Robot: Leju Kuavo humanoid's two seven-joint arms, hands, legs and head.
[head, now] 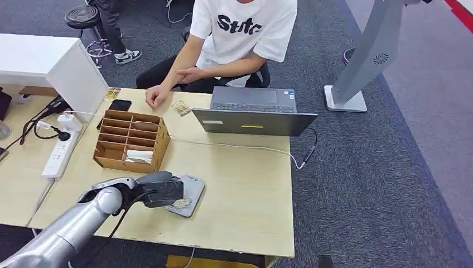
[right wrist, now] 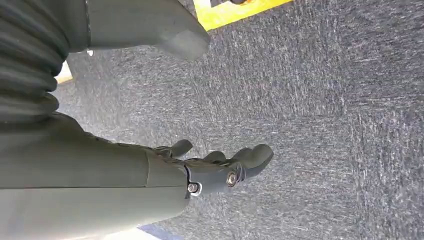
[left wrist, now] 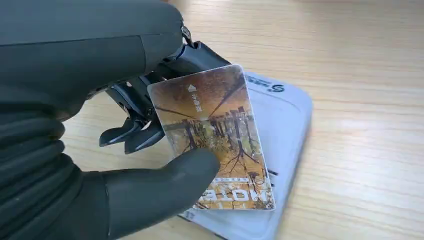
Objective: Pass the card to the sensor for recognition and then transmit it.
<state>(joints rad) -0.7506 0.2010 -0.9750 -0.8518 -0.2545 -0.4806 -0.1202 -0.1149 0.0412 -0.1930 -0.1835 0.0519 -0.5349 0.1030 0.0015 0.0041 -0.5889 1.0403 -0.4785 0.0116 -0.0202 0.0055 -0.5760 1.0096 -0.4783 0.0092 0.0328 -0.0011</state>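
A glossy rectangular card printed with bare autumn trees (left wrist: 215,135) is pinched between thumb and fingers of the left hand (head: 159,188), held just above the flat grey sensor pad (head: 192,190), long axis toward eleven o'clock, while the right hand (right wrist: 220,167) hangs loosely curled, holding nothing.

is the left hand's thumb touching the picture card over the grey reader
Touching. The left wrist view shows the left hand with its thick grey thumb pressed flat on the printed face of the tree-picture card, above the flat light-grey card reader.
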